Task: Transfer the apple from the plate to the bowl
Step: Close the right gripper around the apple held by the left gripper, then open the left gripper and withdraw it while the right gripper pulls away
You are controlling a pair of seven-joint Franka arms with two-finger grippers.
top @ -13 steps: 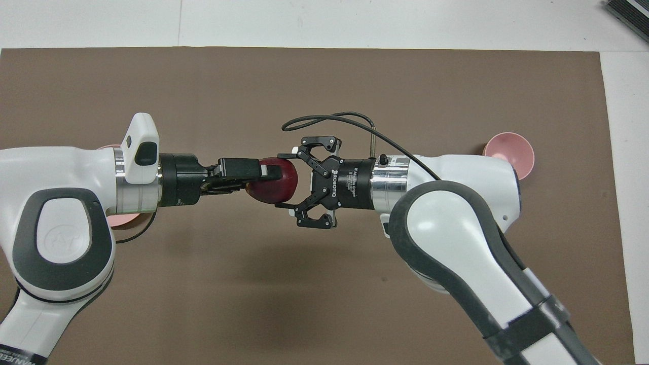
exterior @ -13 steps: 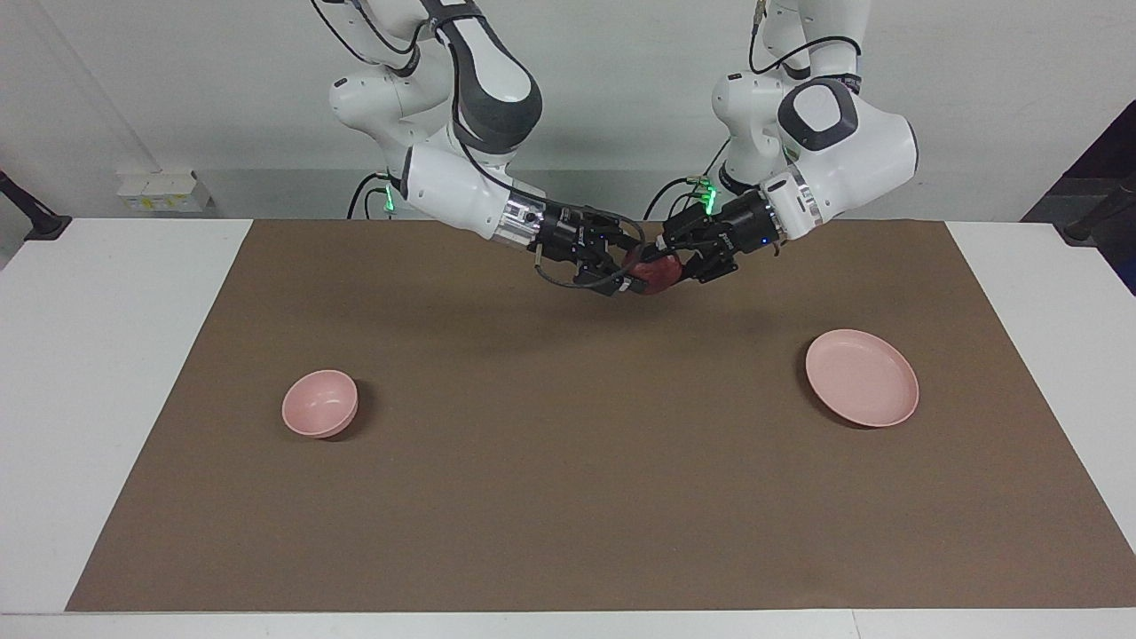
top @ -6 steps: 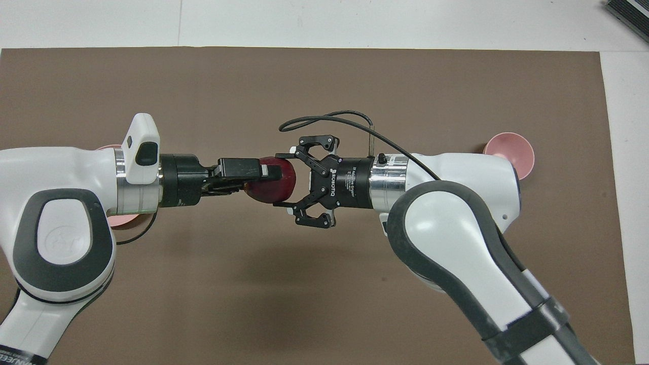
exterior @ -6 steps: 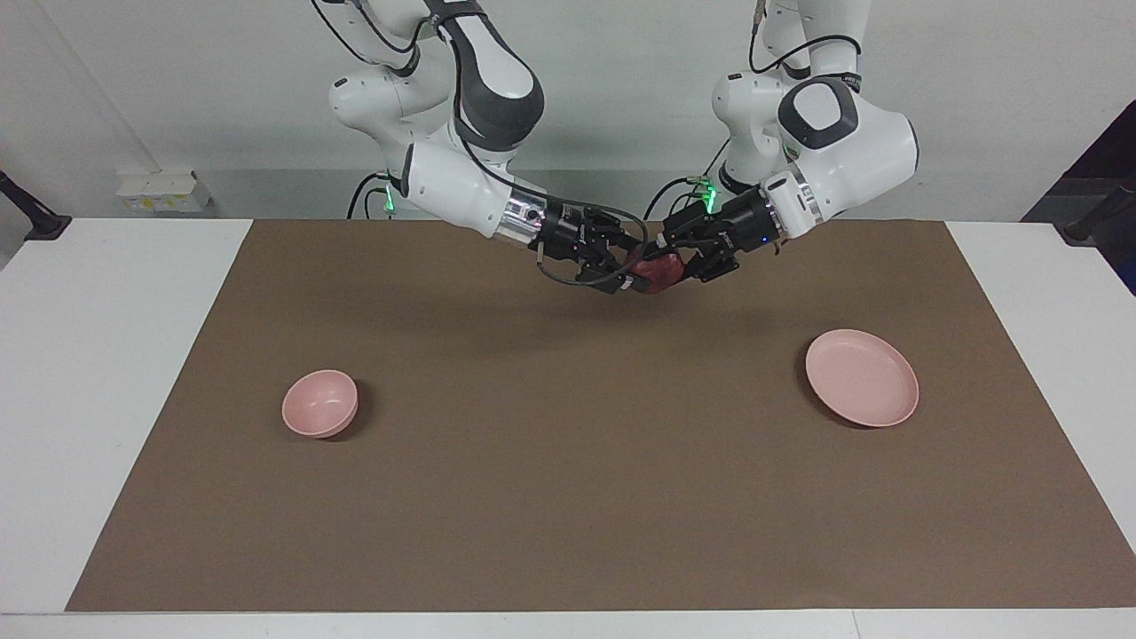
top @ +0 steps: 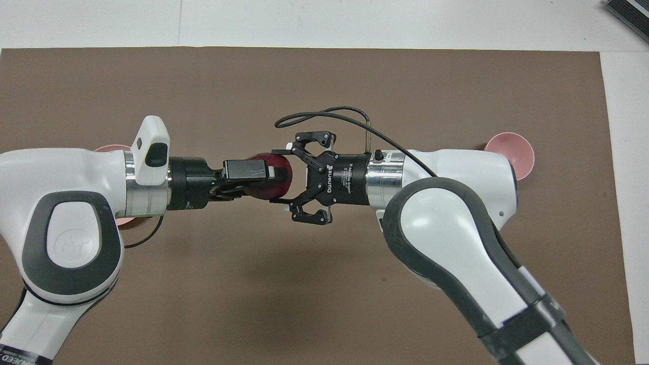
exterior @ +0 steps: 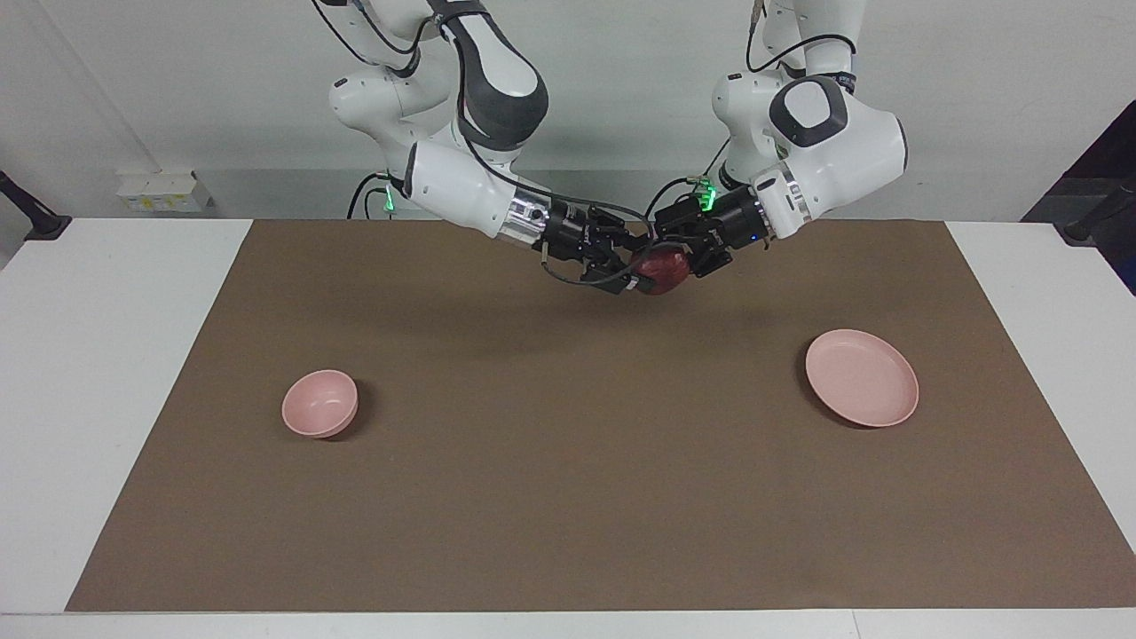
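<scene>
Both arms meet in the air over the middle of the brown mat [exterior: 568, 461], at the part of it near the robots. The apple [exterior: 663, 267], dark red, hangs between the two grippers, clear of the mat and casting a soft shadow on it.

The left gripper [top: 263, 177] comes in level from the left arm's end of the table and is open around the apple [top: 271, 182]: one flat finger lies across the top of the fruit, the other is hidden beneath it. The right gripper [top: 281, 175] faces it from the right arm's end of the table. Its fingers [top: 284, 151] are spread wide and reach along the two sides of the apple; whether they touch the skin cannot be told.

The plate [exterior: 862, 377], pale pink and shallow, rests on the mat toward the left arm's end of the table, with nothing on it. In the overhead view it is mostly covered by the left arm, and only slivers of its rim [top: 109, 148] show.

The bowl [exterior: 319, 404], smaller and deeper, sits on the mat toward the right arm's end of the table, well apart from the plate. Its hollow shows no contents. From overhead, the right arm covers part of the bowl [top: 512, 152].
</scene>
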